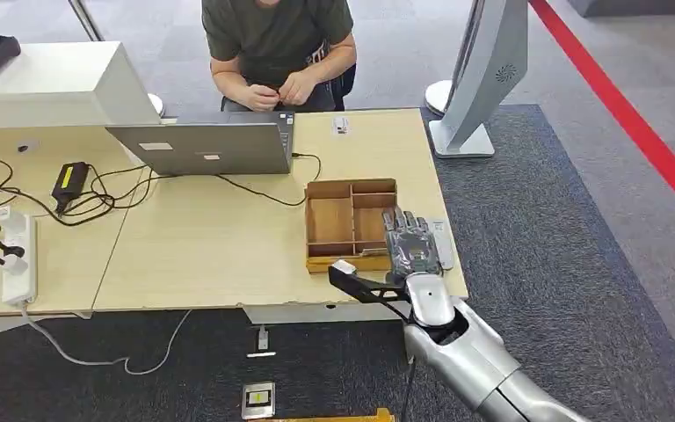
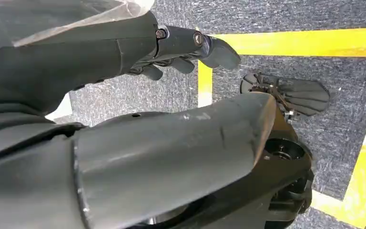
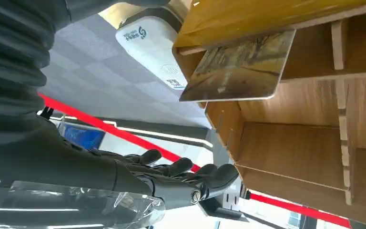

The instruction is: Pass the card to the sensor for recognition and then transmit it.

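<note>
A card (image 3: 240, 67) with a brownish picture leans out of a narrow slot of the wooden compartment box (image 3: 305, 152). The box (image 1: 330, 220) stands near the table's front right corner. A white card sensor (image 1: 443, 244) lies flat just right of the box, partly under my fingers, and the right wrist view shows its white body (image 3: 150, 45). My right hand (image 1: 411, 246) hovers over the box's right edge with fingers stretched out and the thumb pointing left, holding nothing. The fingers (image 3: 181, 171) are apart from the card. My left hand (image 2: 181, 52) hangs by my body over the floor, loosely open.
A person (image 1: 277, 48) sits behind the table at a grey laptop (image 1: 206, 148). Cables, a black charger (image 1: 70, 180) and a power strip (image 1: 18, 259) lie on the table's left. A white stand (image 1: 483, 79) rises at the back right. Carpet borders the table's right edge.
</note>
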